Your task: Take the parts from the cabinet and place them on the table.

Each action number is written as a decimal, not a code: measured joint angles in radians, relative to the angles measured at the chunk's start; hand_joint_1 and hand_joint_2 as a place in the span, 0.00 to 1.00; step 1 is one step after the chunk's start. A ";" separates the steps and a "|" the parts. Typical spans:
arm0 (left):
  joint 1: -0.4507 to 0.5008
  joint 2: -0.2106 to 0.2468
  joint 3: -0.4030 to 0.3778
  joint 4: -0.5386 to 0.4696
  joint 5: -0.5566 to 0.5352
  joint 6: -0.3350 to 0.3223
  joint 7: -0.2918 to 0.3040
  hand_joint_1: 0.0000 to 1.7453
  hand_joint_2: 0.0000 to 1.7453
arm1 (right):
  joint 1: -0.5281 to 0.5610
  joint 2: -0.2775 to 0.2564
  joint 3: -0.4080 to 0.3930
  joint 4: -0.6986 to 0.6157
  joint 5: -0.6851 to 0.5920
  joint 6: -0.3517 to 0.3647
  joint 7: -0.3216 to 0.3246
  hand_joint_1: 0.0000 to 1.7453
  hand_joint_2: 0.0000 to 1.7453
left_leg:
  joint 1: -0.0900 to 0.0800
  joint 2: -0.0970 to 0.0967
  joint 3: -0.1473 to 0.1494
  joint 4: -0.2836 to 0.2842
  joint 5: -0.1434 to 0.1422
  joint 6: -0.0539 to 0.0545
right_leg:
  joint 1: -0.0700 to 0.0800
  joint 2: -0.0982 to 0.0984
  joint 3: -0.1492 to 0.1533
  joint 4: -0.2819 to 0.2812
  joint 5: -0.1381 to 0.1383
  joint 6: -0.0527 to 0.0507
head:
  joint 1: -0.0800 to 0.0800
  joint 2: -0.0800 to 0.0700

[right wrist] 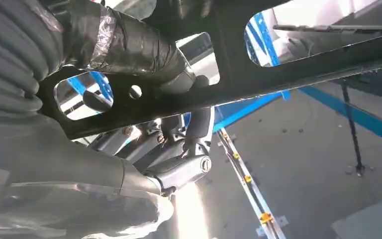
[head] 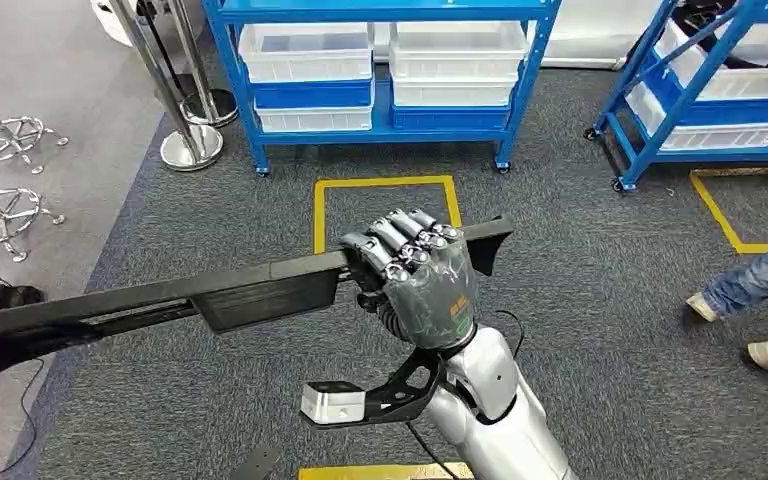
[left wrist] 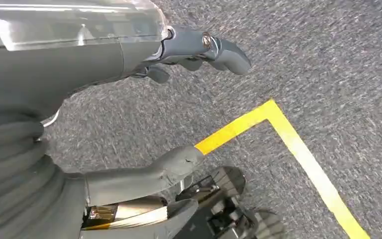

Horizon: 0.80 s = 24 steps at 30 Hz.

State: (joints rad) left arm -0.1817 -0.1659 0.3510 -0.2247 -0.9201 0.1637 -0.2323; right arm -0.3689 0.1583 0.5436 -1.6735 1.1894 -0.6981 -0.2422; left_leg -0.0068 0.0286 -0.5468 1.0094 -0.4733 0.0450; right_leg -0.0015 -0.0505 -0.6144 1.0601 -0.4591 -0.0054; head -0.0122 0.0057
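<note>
A: What sits in the racks at the far side?
B: The blue shelving rack [head: 380, 80] carries white and blue bins [head: 307, 50] on its lower shelf; what lies in them I cannot tell. A second blue rack [head: 705, 90] at the far right holds more white bins, with something dark in the top one.

A: And the part?
B: The right hand [head: 415, 270] has its fingers wrapped around a long black plastic part [head: 230, 295], held level over the grey carpet, its long end running off to the left.

A: Anything nearby?
B: Yellow floor tape [head: 385, 185] just beyond the hand, chrome stanchion bases [head: 192, 148] far left, a person's legs [head: 760, 290] at right.

A: The wrist views?
B: The right one shows the part's cut-out openings from beneath. The left hand [left wrist: 129, 124] hangs above the carpet with its fingers apart, holding nothing.
</note>
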 joint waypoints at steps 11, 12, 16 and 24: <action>0.006 0.001 0.002 0.000 0.001 0.001 -0.011 0.00 1.00 | -0.018 -0.015 0.022 0.000 -0.009 0.000 0.013 1.00 1.00 | 0.013 -0.018 -0.145 0.309 -0.142 -0.052 | -0.002 0.077 -0.007 -0.024 0.021 -0.033 | 0.000 0.000; 0.006 0.001 0.002 0.000 0.000 0.001 -0.011 0.00 1.00 | -0.018 -0.018 0.024 0.000 -0.009 0.000 0.015 1.00 1.00 | 0.014 -0.018 -0.132 0.277 -0.113 -0.052 | -0.002 0.087 -0.007 -0.023 0.022 -0.031 | -0.001 0.000; 0.003 0.001 0.002 0.000 -0.001 0.001 -0.013 0.00 1.00 | -0.026 -0.021 0.027 0.000 -0.006 0.000 0.023 1.00 1.00 | 0.021 -0.103 -0.012 0.013 -0.005 -0.044 | 0.000 0.125 -0.015 -0.017 0.028 -0.017 | 0.000 0.000; 0.004 0.000 0.002 0.000 -0.005 0.000 -0.019 0.00 1.00 | -0.033 -0.036 0.028 -0.015 0.003 0.000 0.031 1.00 1.00 | 0.012 -0.025 -0.012 -0.013 0.023 -0.004 | -0.009 0.067 -0.114 0.167 -0.079 0.016 | 0.000 0.000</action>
State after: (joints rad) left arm -0.1778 -0.1663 0.3529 -0.2247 -0.9247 0.1640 -0.2518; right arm -0.4019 0.1228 0.5715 -1.6884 1.1925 -0.6985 -0.2117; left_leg 0.0051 0.0033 -0.5587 0.9962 -0.4504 0.0414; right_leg -0.0103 0.0164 -0.7280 1.2266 -0.5377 0.0110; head -0.0118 0.0057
